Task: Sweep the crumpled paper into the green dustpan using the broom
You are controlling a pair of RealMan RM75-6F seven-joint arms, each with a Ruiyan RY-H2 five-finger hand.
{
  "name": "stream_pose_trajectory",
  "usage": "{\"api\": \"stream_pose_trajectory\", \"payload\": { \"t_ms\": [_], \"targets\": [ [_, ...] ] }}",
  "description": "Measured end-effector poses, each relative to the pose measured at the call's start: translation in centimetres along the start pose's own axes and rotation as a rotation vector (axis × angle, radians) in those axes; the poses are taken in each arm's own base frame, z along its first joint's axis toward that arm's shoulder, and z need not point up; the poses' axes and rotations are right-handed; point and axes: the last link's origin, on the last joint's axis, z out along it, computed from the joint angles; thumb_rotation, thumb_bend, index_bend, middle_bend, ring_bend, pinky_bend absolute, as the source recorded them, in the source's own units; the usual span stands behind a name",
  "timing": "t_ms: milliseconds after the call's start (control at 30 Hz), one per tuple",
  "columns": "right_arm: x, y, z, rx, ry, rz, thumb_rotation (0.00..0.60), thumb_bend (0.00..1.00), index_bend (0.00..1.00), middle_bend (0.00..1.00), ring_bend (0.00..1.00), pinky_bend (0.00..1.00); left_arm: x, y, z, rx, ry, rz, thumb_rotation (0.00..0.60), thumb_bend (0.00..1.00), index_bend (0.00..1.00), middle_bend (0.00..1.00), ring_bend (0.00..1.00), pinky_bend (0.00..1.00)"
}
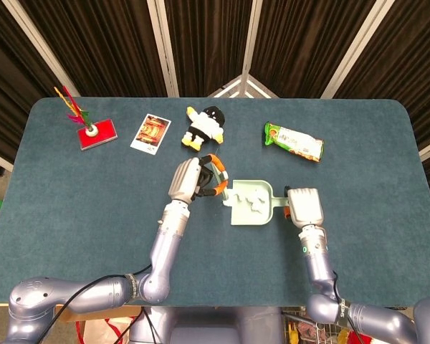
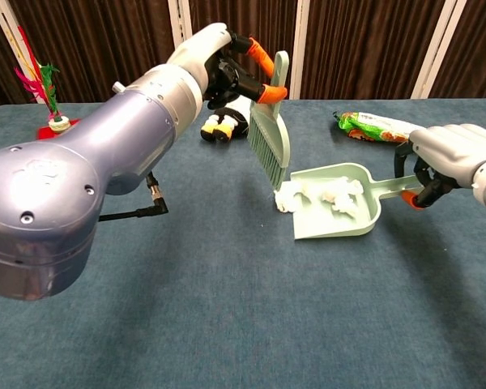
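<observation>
- My left hand (image 2: 215, 61) grips the pale green hand broom (image 2: 269, 134) by its handle, though my fingers hide part of that handle.
- My right hand (image 2: 441, 158) holds the green plastic dustpan (image 2: 336, 219) by its handle; the grip itself is hard to see.
- White crumpled paper (image 2: 336, 194) lies in the pan, with one piece (image 2: 285, 198) at its lip, under the bristles.
- Everything sits mid-table on blue felt (image 1: 72, 208); dark curtains (image 1: 100, 43) hang behind the far edge.

Left hand (image 2: 219, 61) raised with fingers clenched; right hand (image 2: 447, 154) low, fingers curled.
</observation>
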Motion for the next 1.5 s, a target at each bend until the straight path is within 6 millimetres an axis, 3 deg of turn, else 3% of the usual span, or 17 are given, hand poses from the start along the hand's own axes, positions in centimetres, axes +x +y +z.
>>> {"api": "stream_pose_trajectory", "payload": {
  "t_ms": [300,667,1033,1267,1500],
  "targets": [
    [0.0,-1.3,-0.8,0.075,-0.006,0.024,0.6,0.5,0.58,0.81,0.81,0.72,0.0,-0.4,0.1,0.026,-0.014,0.037,0.6,0.38,0.76,0.96,0.86,0.92],
    [-0.1,-1.3,-1.3,0.084,-0.016,0.019,0.6,0.5,0.58,0.81,0.81,0.72,-0.4,-0.3,-0.6,0.045,-0.068,0.094,0.6,0.39,0.76,0.97,0.86,0.92],
    [-0.2,-1.6,-1.6,0.093,-0.021,0.027,0.6,0.5,0.58,0.81,0.81,0.72,3.6,0.9,-0.7,0.009,-0.026,0.05,0.6,0.39,0.75,0.97,0.86,0.92],
    [-0.4,-2.4,-2.3,0.115,-0.028,0.028,0.6,0.5,0.58,0.81,0.81,0.72,5.8,0.4,-0.7,0.025,-0.011,0.019,0.6,0.39,0.75,0.97,0.86,0.92],
    [-0.6,-3.1,-2.5,0.126,-0.028,0.023,0.6,0.5,0.58,0.81,0.81,0.72,7.0,-0.9,-1.1,0.05,-0.065,0.096,0.6,0.41,0.76,0.97,0.87,0.92]
  ]
}}
